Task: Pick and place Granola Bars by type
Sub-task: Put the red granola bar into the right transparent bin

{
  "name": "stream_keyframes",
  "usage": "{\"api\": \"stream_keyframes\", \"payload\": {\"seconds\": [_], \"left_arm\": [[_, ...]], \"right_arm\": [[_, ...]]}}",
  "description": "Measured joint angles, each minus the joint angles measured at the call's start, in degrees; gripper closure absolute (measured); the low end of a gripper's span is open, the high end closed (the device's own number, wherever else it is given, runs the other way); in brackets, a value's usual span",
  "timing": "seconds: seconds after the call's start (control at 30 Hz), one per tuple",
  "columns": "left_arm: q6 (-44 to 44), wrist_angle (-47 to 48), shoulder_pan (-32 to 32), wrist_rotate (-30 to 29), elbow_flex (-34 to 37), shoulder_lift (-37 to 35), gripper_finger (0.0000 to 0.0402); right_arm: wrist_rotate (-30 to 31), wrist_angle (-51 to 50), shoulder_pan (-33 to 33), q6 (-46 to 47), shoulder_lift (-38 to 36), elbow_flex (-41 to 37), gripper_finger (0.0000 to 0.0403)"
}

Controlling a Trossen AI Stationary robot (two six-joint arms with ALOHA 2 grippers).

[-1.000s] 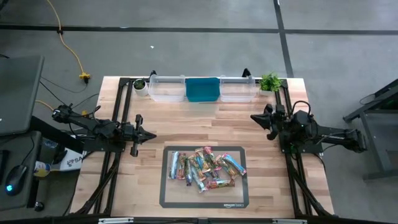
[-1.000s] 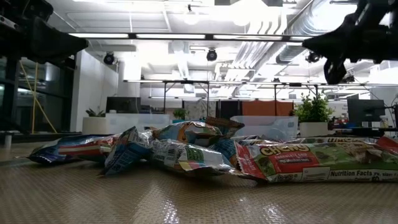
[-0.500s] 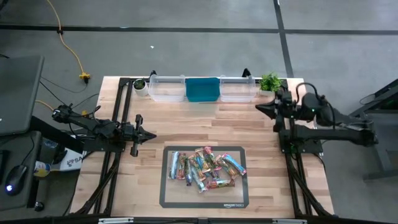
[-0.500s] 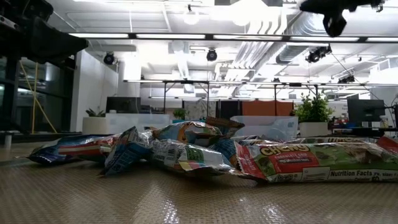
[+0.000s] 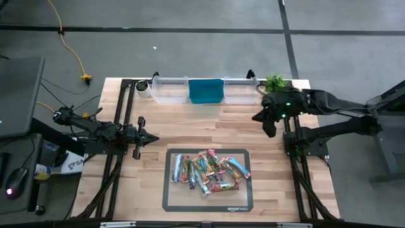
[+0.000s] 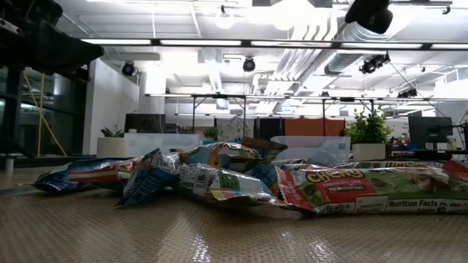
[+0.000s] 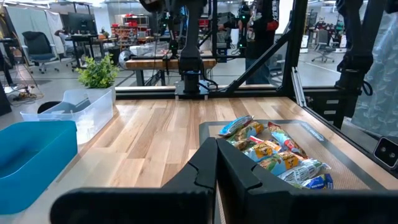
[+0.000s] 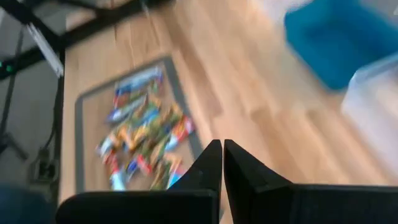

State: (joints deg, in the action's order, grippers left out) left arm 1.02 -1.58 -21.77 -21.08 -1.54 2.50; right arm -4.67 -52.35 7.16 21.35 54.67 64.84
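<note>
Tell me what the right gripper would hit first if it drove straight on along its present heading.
Probably the bare wood between the dark-rimmed mat and the bins; the right gripper, fingers shut, aims down toward it, though depth is unclear.

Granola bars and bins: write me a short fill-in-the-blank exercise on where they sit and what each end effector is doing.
1. The granola bars lie in a pile on a dark-rimmed ____ on the table.
2. Of the three bins at the table's far edge, the middle bin is ____ in colour.
3. The left end effector has its fingers ____ and holds nothing.
4. The right end effector is raised above the bare wood, nearer the ____ than the bars.

Missing words: mat; blue; shut; bins
</note>
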Motion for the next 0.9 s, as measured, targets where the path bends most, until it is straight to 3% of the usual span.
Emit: {"api": "stream_keyframes", "payload": {"seconds": [0.2, 0.5, 0.9], "left_arm": [[0.0, 0.0, 0.0, 0.0, 0.0, 0.0, 0.0400], [0.0, 0.0, 0.0, 0.0, 0.0, 0.0, 0.0400], [0.0, 0.0, 0.0, 0.0, 0.0, 0.0, 0.0400]], "right_arm": [[-4.1, -2.5, -2.8, 6.6, 5.8, 0.3, 0.0403], [-10.5, -1.6, -7.7, 18.5, 11.3, -6.6, 0.0403], [-11.4, 16.4, -13.0, 32.8, 12.9, -20.1, 0.0402]]}}
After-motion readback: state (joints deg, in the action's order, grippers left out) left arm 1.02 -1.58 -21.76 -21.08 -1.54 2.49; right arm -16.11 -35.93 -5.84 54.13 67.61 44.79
